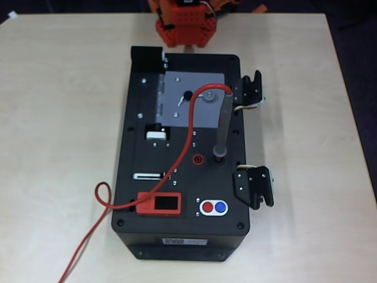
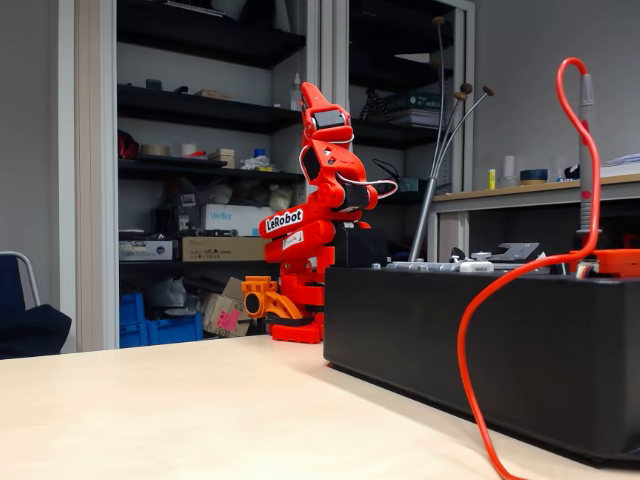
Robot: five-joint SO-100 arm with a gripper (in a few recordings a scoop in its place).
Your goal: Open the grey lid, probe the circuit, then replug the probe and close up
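Observation:
The grey lid (image 1: 177,115) lies flat and closed at the far end of the black box (image 1: 147,159), its small black knob (image 1: 187,94) on top. The circuit is hidden. The probe (image 1: 224,127) stands upright with its tip in the black socket (image 1: 220,159), next to the red socket (image 1: 198,158). Its red cable (image 1: 191,127) arcs over the lid, runs down the box and loops onto the table. In the fixed view the probe (image 2: 586,150) rises at the right. My gripper (image 2: 308,92) is folded back above the arm's base, pointing up, shut and holding nothing, well away from the box.
A red module with a black screen (image 1: 158,204) and a red and blue button pair (image 1: 213,207) sit near the box's front. Two black latches (image 1: 253,94) (image 1: 254,186) stick out on its right side. The cable loop (image 1: 103,194) lies on the table (image 1: 53,118) to the left.

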